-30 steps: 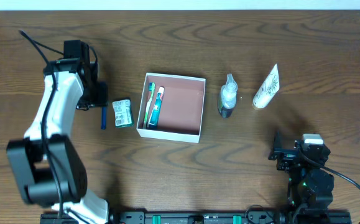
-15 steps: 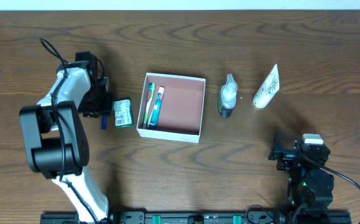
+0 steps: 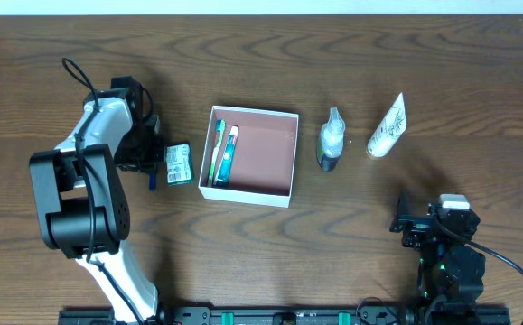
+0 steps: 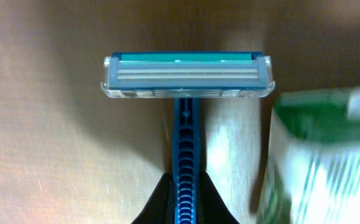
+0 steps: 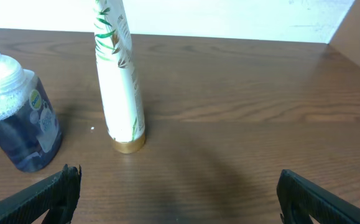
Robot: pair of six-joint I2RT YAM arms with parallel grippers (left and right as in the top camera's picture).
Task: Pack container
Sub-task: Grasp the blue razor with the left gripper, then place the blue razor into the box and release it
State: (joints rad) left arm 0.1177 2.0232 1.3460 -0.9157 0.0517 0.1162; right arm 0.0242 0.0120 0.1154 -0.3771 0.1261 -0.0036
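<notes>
left gripper (image 4: 184,205) pinching blue razor (image 4: 186,93); no legible labels anywhere

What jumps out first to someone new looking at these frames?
The white-walled container at the table's middle, with a toothbrush and a toothpaste tube lying along its left side. Left of it, the left pincer is down at a blue razor, whose head fills the left wrist view beside a green-and-white packet. To the right lie a clear bottle and a white tube, with the right pincer open and parked near the front edge.
</notes>
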